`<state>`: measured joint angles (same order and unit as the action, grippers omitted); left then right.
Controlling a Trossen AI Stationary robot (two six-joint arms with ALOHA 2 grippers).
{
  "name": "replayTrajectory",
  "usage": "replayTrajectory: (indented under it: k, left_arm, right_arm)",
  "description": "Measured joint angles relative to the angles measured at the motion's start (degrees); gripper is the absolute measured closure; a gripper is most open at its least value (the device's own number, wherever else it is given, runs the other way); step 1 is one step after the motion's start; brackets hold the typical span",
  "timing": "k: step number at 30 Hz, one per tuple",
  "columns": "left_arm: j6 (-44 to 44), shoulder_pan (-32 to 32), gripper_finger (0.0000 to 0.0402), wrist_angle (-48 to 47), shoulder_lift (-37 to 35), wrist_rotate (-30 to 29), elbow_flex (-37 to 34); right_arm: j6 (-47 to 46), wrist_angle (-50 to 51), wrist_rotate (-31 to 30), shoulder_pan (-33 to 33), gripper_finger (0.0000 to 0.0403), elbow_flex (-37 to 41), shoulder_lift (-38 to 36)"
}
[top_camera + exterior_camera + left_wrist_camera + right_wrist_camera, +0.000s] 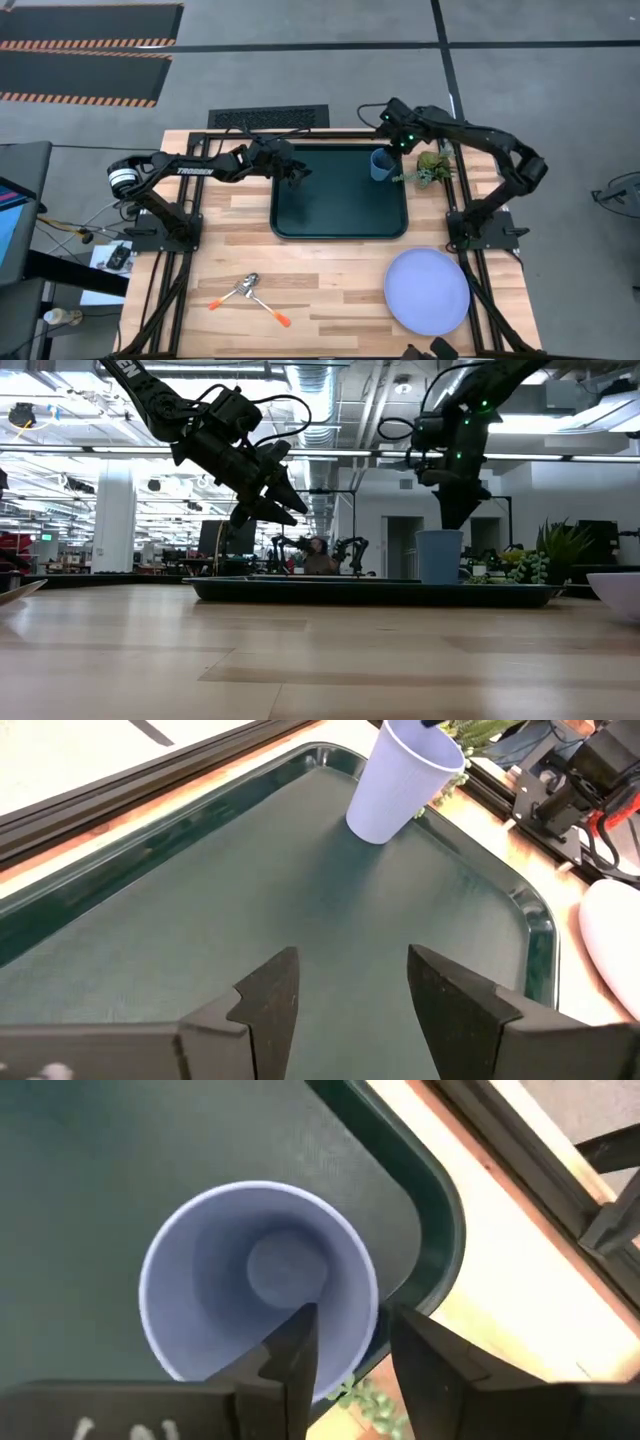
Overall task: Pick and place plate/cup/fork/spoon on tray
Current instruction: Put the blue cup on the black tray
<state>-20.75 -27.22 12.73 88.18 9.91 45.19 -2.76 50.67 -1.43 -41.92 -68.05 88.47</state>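
The blue cup (pixel 381 164) stands upright on its base in the far right corner of the dark green tray (pixel 340 225). My right gripper (pixel 350 1320) is over the cup, pointing down and slightly open, with one finger inside the cup and one outside its wall. My left gripper (pixel 299 174) hovers open and empty above the tray's far left part (pixel 200 920). The lavender plate (pixel 428 290) lies on the table near the right front. The fork and spoon (pixel 248 292) lie crossed at the near left; I cannot tell which is which. My right gripper has the cup's wall at the rim (pixel 368 1305) between its two fingers, coming from above. A gap shows between the fingers (pixel 300 1345) and the wall, and I cannot tell whether either one touches it. The cup (pixel 439 556) rests on the tray.
A small green plant (pixel 432 168) stands on the table just right of the tray, close to the cup. The tray's middle and near part are bare. The arm mounts stand at the table's left and right edges.
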Motion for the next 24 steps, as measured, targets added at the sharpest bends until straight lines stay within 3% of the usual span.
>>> replayTrajectory:
  k: [7, 10, 15, 24]
  left_arm:
    - [-1.32, 0.00, 0.0228, -0.07, 0.00, 0.00, 0.00]
    - [-1.40, 0.00, 0.0228, -0.10, 0.00, 0.01, 0.00]
    - [-1.44, 0.00, 0.0228, -0.15, 0.01, -0.01, 0.00]
    - [-1.51, 0.00, 0.0228, -0.07, 0.00, -0.39, 0.00]
  right_arm:
    - [2.65, -0.29, 0.01, 0.62, 0.0247, 0.00, 4.53]
    - [3.10, -0.23, -0.04, 0.99, 0.0283, -0.02, 5.36]
    - [2.74, 0.30, 0.31, 0.41, 0.0380, -0.13, 5.32]
    - [3.43, 1.24, -1.83, -4.98, 0.0396, -1.67, 4.83]
